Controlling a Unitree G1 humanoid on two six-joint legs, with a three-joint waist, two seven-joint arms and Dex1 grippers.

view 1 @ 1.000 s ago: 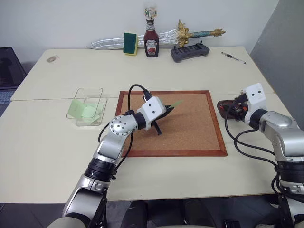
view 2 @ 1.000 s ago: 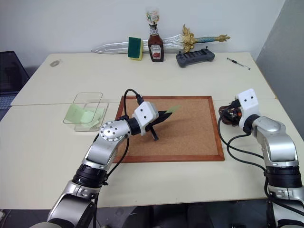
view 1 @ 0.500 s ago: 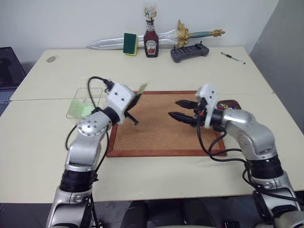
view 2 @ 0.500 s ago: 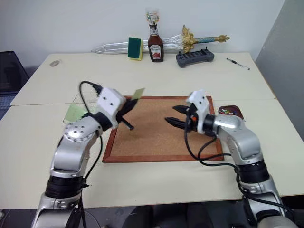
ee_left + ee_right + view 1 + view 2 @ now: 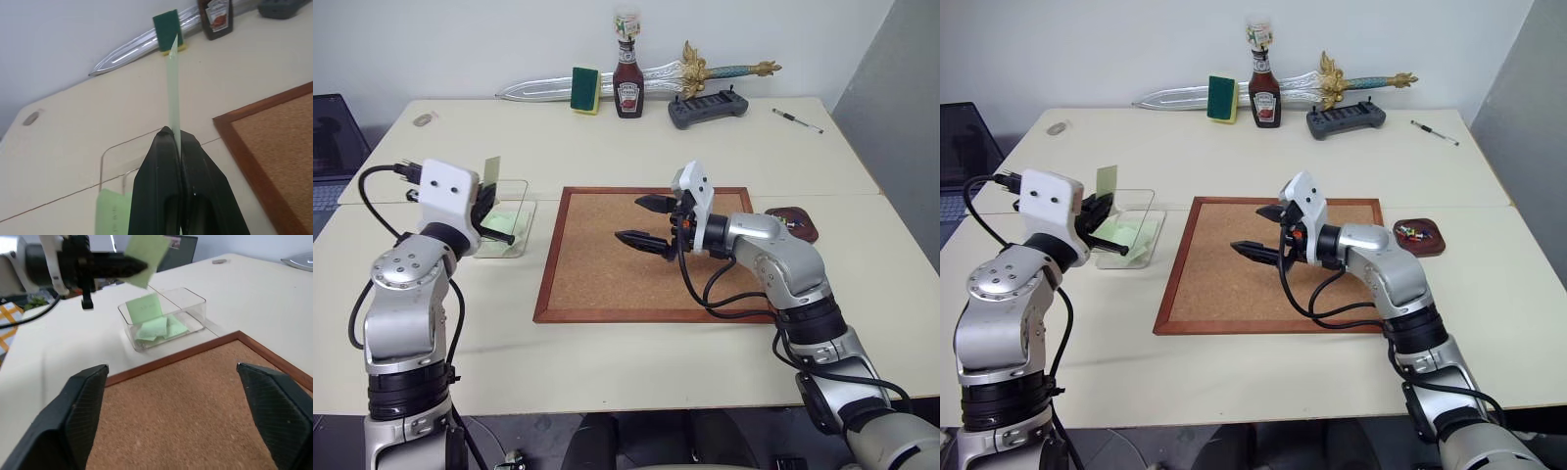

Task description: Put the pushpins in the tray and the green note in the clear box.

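Since the earlier frames, the left pincer [image 5: 489, 217] has swung from over the cork board [image 5: 607, 294] to the clear box [image 5: 512, 230], carrying the green note [image 5: 492, 170]; the right pincer [image 5: 641, 220] has come in from the tray [image 5: 793, 223] to the middle of the board and spread wide, holding nothing.

Nearest, the left pincer is clamped shut on the note's lower edge, and the sheet stands upright above the fingertips [image 5: 168, 147], just over the near rim of the box. Other pale green slips [image 5: 154, 325] already lie inside. To do the step well, the pincer should probably move until the note hangs over the box's open middle, tip downward, then part; thin paper may cling to a finger or drift outside the low walls.

Mid-field, the bare board lies between the box and the tray, where small coloured pushpins [image 5: 1412, 232] rest. Nothing blocks the drop.

Farthest, along the back of the desk [image 5: 724, 352], stand a green sponge [image 5: 584, 89], a ketchup bottle [image 5: 627, 83], a toy sword [image 5: 705, 73], a dark controller [image 5: 707, 108] and a pen [image 5: 797, 119].
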